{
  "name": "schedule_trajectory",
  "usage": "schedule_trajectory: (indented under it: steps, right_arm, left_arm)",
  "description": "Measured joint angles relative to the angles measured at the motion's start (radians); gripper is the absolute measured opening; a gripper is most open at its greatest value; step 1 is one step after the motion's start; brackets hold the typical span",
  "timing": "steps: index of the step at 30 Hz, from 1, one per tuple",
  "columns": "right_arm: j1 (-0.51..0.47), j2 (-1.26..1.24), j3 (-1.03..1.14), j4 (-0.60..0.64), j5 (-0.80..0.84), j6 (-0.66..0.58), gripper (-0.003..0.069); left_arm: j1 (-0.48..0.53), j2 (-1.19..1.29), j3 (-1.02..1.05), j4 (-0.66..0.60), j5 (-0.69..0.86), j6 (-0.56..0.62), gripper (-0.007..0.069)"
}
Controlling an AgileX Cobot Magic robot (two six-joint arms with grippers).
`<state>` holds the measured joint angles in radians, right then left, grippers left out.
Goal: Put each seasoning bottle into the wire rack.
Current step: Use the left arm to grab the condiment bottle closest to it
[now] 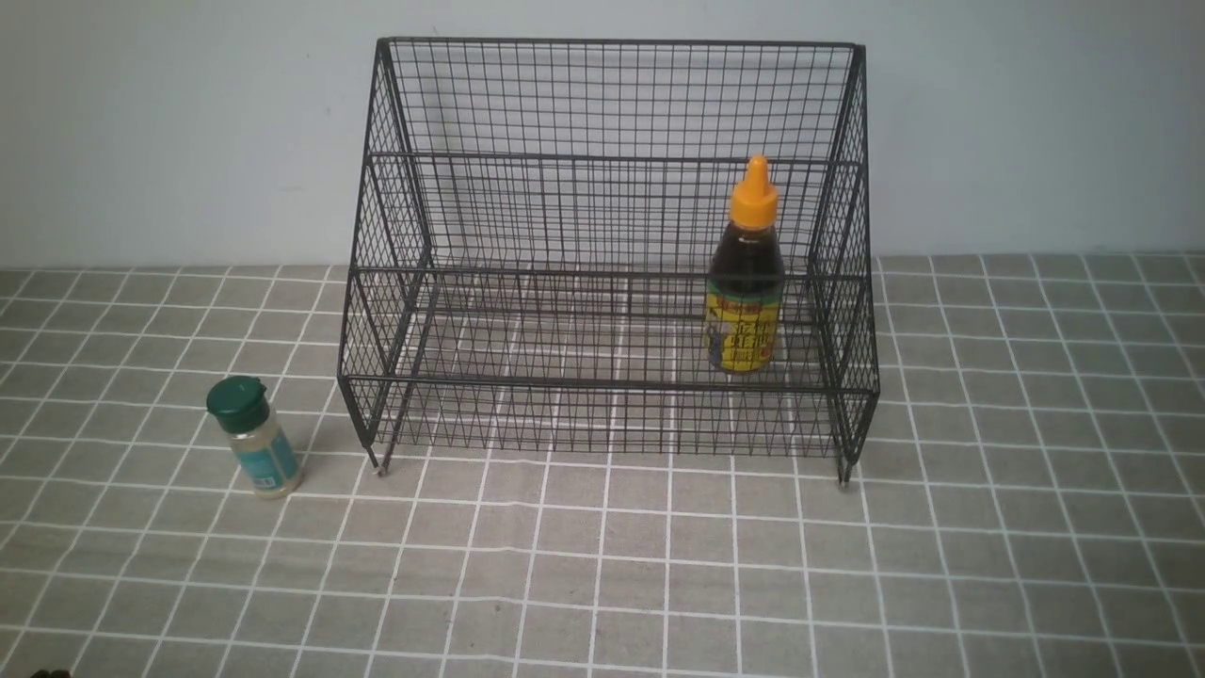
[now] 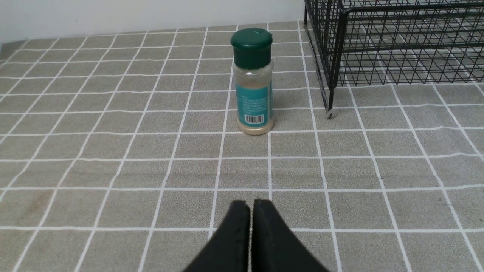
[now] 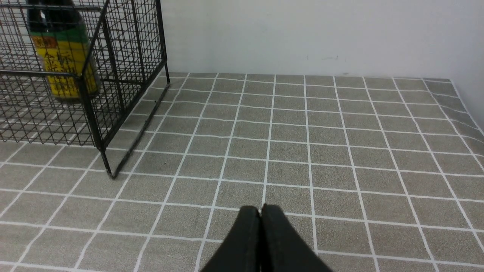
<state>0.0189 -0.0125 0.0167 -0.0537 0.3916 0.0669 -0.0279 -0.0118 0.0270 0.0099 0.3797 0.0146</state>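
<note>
- Black 2-tier wire-mesh rack [image 1: 565, 381]: orange-capped dark-liquid bottle [image 1: 745, 282] upright in lower tier.
- Green-capped clear shaker [image 1: 254, 438]: upright on checked cloth [image 1: 1036, 527], left of rack.
- Left gripper [image 2: 251, 206], right gripper [image 3: 260, 211]: jaws pressed together, empty.

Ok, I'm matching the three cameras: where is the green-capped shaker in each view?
Front view: green-capped shaker stands lower left on the checked cloth, left of the wire rack.
Left wrist view: mid-picture, ahead of the shut left gripper.
Right wrist view: not in it.
Shared landmark: the wire rack, in all three views.
</note>
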Motion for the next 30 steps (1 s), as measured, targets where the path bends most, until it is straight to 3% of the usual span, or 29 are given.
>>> schedule_trajectory:
  steps: [27,30]
  right_arm:
    - [0.0,0.0,0.001,0.0,-0.001,0.002,-0.0014]
    - [0.0,0.0,0.001,0.0,-0.001,0.002,-0.0014]
  left_arm:
    - [0.0,0.0,0.0,0.0,-0.005,-0.001,-0.0007]
    - [0.0,0.0,0.002,-0.081,-0.056,-0.046,-0.0007]
